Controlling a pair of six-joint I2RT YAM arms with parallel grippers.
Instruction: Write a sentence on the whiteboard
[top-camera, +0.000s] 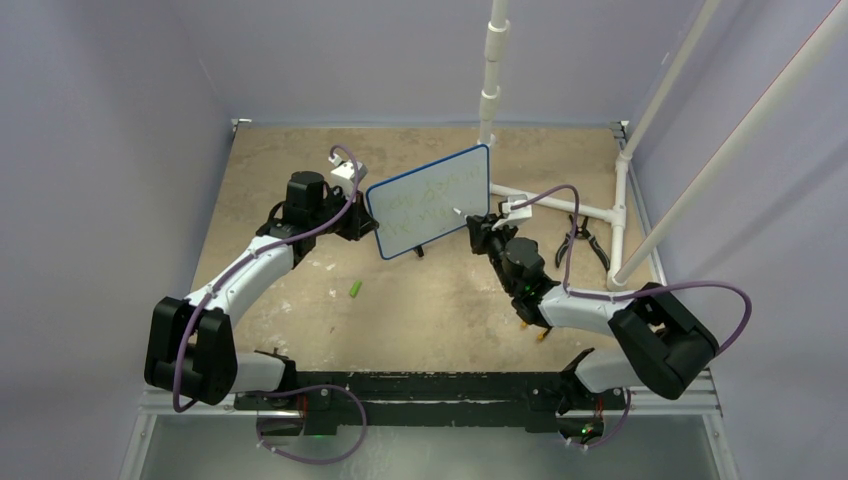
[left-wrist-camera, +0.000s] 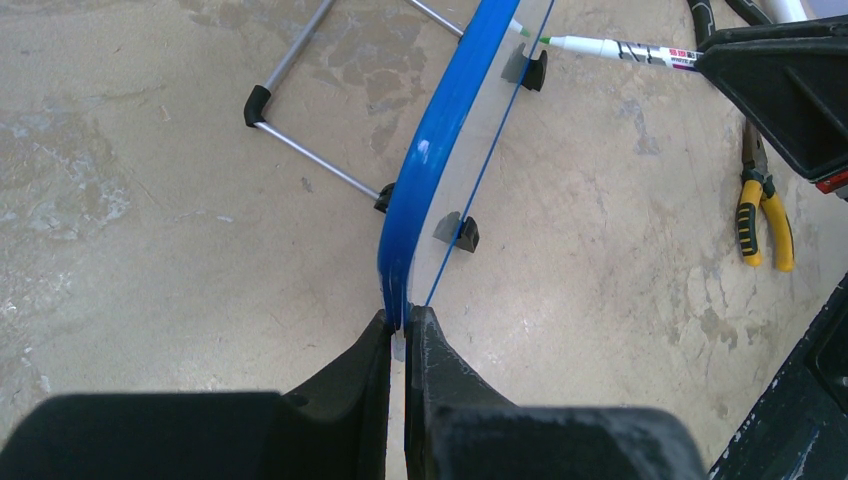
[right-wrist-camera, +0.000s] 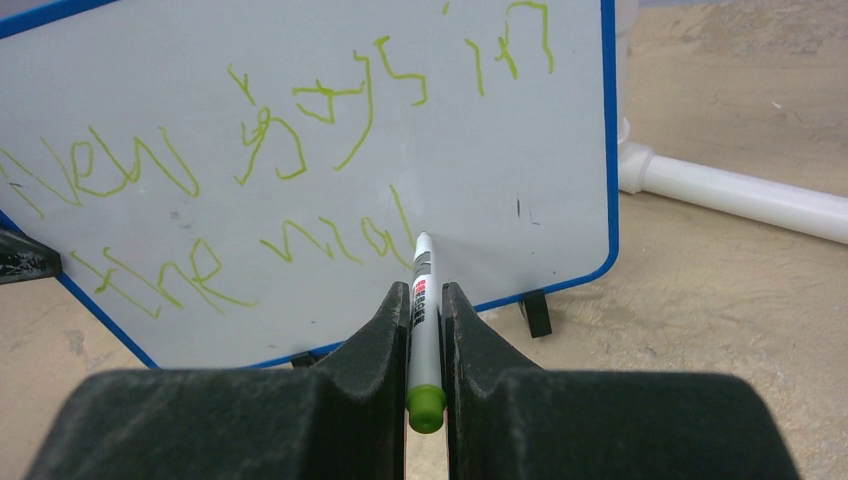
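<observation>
Whiteboard (top-camera: 430, 200) stands long-edge down, facing right arm (top-camera: 585, 305).

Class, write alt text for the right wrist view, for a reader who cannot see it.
The right pincer grips a white marker with a green end, tip pointed at a blue-framed white whiteboard carrying two rows of shaky green handwriting.

whiteboard (right-wrist-camera: 560, 150) | sentence (right-wrist-camera: 270, 140): "New", "the" legible, rest unclear | marker (right-wrist-camera: 423, 300) label: unreadable

Blue-framed whiteboard (top-camera: 430, 203) upright; green handwritten sentence (right-wrist-camera: 270, 150) across its face in two rows
</observation>
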